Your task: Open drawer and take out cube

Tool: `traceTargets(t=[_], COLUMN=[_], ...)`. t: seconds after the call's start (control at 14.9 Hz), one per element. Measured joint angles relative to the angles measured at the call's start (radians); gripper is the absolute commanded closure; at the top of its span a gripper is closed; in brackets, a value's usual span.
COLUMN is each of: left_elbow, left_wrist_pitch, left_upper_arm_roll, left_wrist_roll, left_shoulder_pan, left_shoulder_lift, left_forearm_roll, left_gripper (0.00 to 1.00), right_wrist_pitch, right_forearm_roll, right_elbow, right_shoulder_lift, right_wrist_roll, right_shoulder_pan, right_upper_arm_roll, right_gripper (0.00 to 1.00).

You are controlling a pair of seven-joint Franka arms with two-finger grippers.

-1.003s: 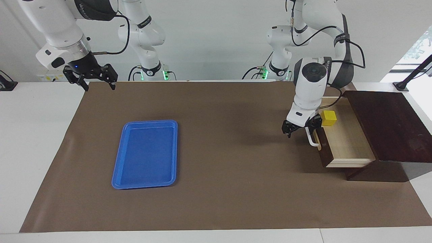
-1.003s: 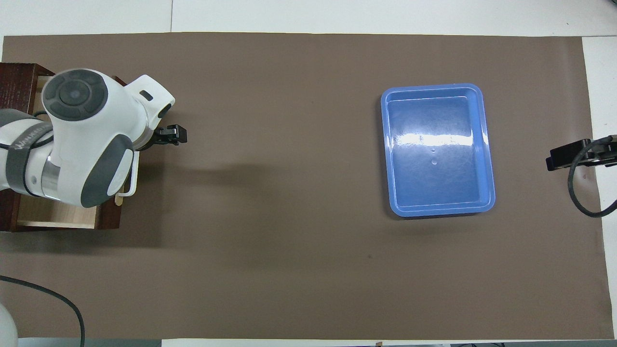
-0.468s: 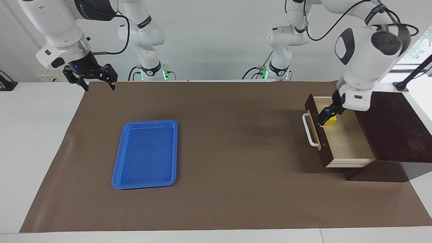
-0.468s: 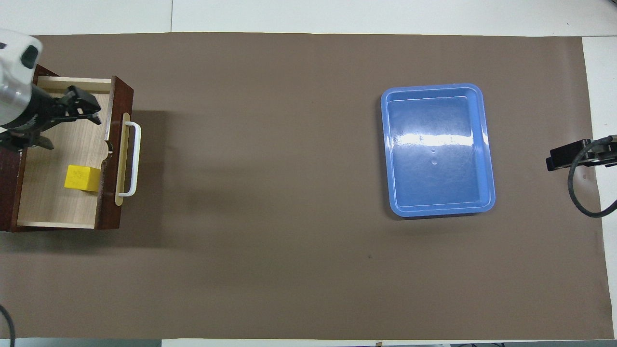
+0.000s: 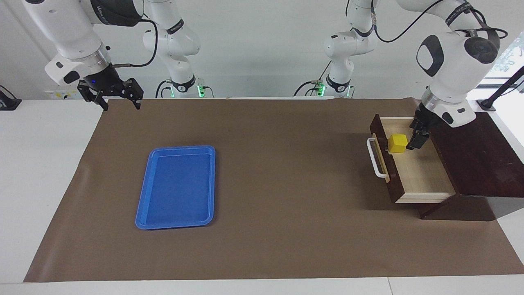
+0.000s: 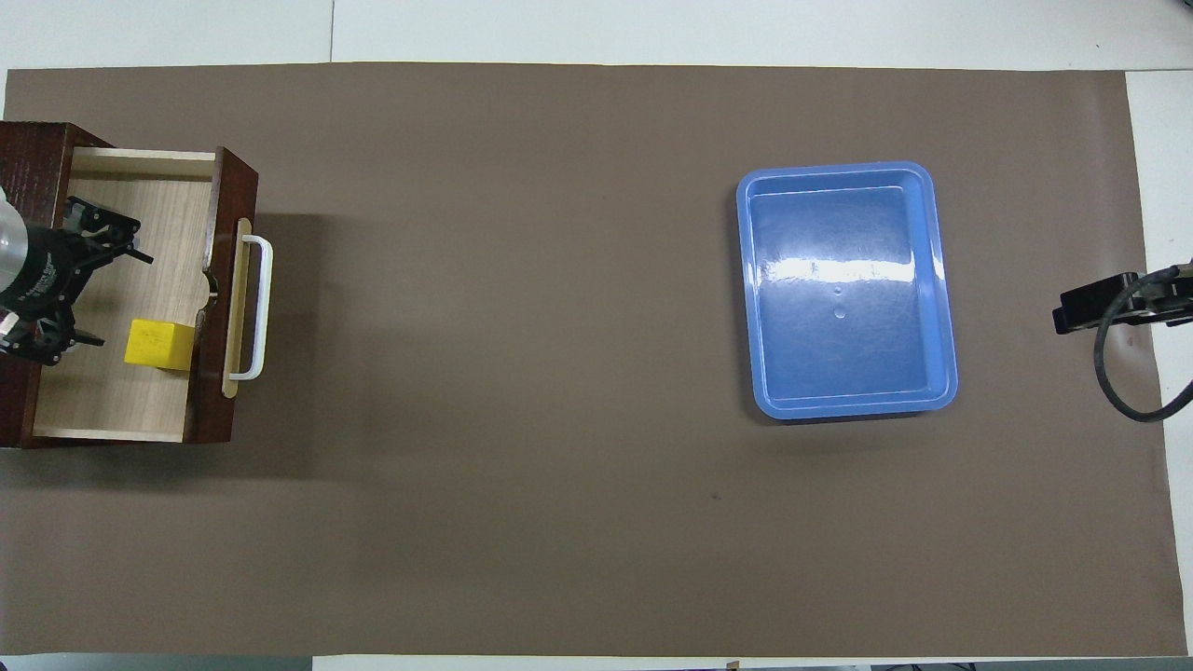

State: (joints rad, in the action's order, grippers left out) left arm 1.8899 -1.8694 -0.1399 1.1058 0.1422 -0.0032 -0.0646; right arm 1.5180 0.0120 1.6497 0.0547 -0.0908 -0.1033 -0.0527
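Drawer [image 5: 417,172] is pulled out of the dark brown box [image 5: 470,151] at the left arm's end of the table, white bar handle [image 5: 371,157] facing the mat's middle. Cube [image 5: 398,144] sits on the drawer's pale floor, touching the inside of the drawer front and in the part of the drawer nearer the robots. In the overhead view the cube [image 6: 160,344] is fully exposed.

Left gripper [image 5: 419,133] is over the open drawer, beside the cube on its box side, fingers spread, not grasping anything. One second ago it was out in front of the drawer at the handle; half a second ago it was over the drawer beside the cube, covering part of it in the facing view. Now it has shifted toward the box, so the cube shows whole. Drawer and cube have not moved across these frames.

Right gripper [image 5: 110,95] waits over the mat's edge at the right arm's end, fingers open and empty, same pose as before. Blue tray [image 5: 177,187] lies flat on the mat, unchanged.
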Motion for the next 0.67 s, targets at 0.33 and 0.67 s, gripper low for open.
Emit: traceTargets(t=[0.33,0.67], left_elbow=[0.126,0.215], left_wrist_pitch=[-0.067,-0.224], left_upper_arm_roll=[0.004,-0.005], left_wrist_roll=[0.049,0.214], left_shoulder_pan=[0.064,0.070], left_shoulder_lift=[-0.069,-0.071], left_forearm_roll=[0.000,0.002], left_gripper=[0.00,0.00], right_wrist_pitch=[0.000,0.032], right_forearm_roll=[0.000,-0.007], right_elbow=[0.027,0.101], right_shoulder_lift=[0.009,0.044], right_wrist_roll=[0.048,0.178], right_shoulder_pan=[0.001,0.006], right_upper_arm_roll=[-0.001,-0.012], right_gripper=[0.00,0.00])
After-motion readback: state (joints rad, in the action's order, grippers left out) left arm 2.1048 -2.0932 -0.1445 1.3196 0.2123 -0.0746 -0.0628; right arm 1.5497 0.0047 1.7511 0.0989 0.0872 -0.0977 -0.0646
